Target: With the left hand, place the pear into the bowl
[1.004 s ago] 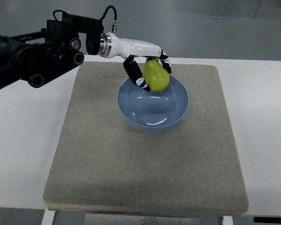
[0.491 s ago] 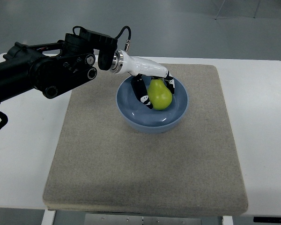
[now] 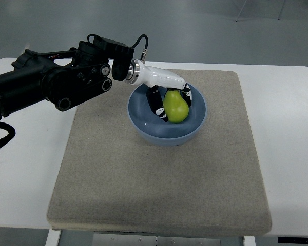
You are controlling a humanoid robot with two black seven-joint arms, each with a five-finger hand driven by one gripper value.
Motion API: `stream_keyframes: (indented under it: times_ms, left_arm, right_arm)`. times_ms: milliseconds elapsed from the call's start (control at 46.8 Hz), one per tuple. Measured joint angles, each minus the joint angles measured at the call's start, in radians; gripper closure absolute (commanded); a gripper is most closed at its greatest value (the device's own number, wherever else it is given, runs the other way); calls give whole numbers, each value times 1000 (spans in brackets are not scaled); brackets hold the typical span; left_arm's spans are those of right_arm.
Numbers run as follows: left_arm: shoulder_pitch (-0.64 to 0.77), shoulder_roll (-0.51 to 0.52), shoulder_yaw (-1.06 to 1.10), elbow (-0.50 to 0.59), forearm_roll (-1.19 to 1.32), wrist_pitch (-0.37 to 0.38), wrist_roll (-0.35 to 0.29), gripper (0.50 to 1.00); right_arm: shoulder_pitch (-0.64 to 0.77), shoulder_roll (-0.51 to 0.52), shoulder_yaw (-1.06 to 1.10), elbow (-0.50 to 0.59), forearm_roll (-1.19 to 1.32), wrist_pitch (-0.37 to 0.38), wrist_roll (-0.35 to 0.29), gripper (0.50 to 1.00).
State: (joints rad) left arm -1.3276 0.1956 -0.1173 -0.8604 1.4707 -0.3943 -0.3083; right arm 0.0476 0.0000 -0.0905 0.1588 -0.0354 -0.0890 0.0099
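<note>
**Pear inside the bowl, held by the left hand**

The pear (image 3: 175, 106) sits inside the blue bowl (image 3: 195, 125), its long axis running far to near, narrow end toward the far rim. The left hand (image 3: 167, 97) reaches in from the left over the bowl's far-left edge, wrist angled downward, fingers (image 3: 156, 106) wrapped on both sides of the fruit. The bowl stands on a grey mat (image 3: 159, 179) on the white table (image 3: 292, 128).
</note>
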Motion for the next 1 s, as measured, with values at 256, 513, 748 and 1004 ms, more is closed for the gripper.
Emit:
stream_keyframes:
  times_ms: [256, 513, 748, 1004]
  left_arm:
    - [12, -2, 0, 0, -4, -1, -1, 621]
    - [14, -3, -1, -2, -18, -1, -1, 544]
    - [-6, 2, -25, -11, -24, 0, -2, 542]
    - [-35, 17, -102, 6, -27, 2, -2, 544]
  right_arm:
    - [0, 0, 0, 0, 0, 0, 1, 576]
    - [0, 0, 0, 0, -1, 0, 0, 576]
    - [0, 0, 0, 0, -1, 0, 0, 576]
    - [0, 0, 0, 1, -1, 0, 0, 576]
